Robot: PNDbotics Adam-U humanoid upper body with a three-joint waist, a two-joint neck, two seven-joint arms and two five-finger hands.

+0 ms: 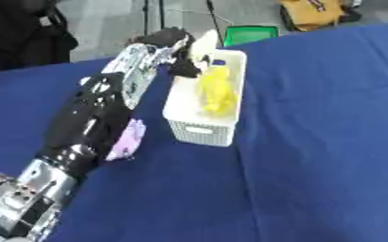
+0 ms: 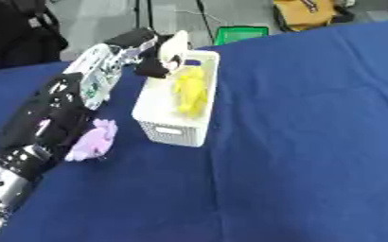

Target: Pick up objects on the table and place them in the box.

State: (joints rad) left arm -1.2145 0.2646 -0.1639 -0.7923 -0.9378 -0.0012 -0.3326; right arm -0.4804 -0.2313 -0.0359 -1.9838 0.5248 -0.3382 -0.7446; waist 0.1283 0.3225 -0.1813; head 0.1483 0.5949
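Note:
A white slotted box [image 1: 199, 130] stands on the blue table, with a yellow soft object [image 1: 217, 92] lying inside it. My left arm stretches from the lower left up to the box's far end. There my left hand [image 1: 179, 52] curls round a pale cream object [image 1: 203, 45], holding it over the box's far rim. A lilac soft object [image 2: 94, 138] lies on the cloth to the left of the box, partly hidden under my forearm. My right hand shows in neither view.
The blue tablecloth [image 1: 313, 142] stretches wide to the right of the box and in front of it. Past the far table edge sit a green crate [image 1: 250, 34] and a yellow bag [image 1: 313, 12] on the floor. A dark shape [image 1: 19, 40] stands at the upper left.

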